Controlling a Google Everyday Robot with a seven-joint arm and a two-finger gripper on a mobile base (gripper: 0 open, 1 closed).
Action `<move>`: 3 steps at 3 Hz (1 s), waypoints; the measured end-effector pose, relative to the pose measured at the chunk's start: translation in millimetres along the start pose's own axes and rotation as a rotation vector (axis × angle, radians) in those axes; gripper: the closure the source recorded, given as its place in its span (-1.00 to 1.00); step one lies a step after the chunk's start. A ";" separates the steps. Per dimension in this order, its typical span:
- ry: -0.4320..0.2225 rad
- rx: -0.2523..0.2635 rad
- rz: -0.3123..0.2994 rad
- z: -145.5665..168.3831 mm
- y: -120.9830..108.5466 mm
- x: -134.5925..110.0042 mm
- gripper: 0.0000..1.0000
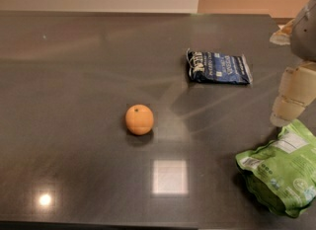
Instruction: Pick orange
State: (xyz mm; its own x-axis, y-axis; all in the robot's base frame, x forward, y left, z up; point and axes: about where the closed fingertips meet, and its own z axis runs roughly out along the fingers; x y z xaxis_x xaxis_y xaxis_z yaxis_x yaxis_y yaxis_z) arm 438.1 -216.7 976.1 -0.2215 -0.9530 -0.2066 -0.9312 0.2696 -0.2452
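Note:
The orange (139,119) is a small round fruit with a tiny dark stem dot on top. It sits alone on the dark grey table (74,76), a little left of the middle. My gripper (291,98) is at the far right edge of the view, cream-coloured, hanging above the table just over the green bag. It is well to the right of the orange and holds nothing that I can see.
A dark blue snack bag (218,67) lies flat at the back right of the orange. A green snack bag (281,174) lies at the front right corner, right below the gripper. The table's far edge meets a pale wall.

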 end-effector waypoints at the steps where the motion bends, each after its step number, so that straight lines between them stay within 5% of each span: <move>1: 0.000 0.000 0.000 0.0 0.0 0.0 -1.00; 3: -0.042 -0.043 -0.099 16.1 -0.1 -39.5 -1.00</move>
State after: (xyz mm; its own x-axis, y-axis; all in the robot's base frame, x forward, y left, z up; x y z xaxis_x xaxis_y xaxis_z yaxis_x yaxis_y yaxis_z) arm 451.6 -176.8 969.0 -0.1159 -0.9679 -0.2230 -0.9597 0.1670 -0.2261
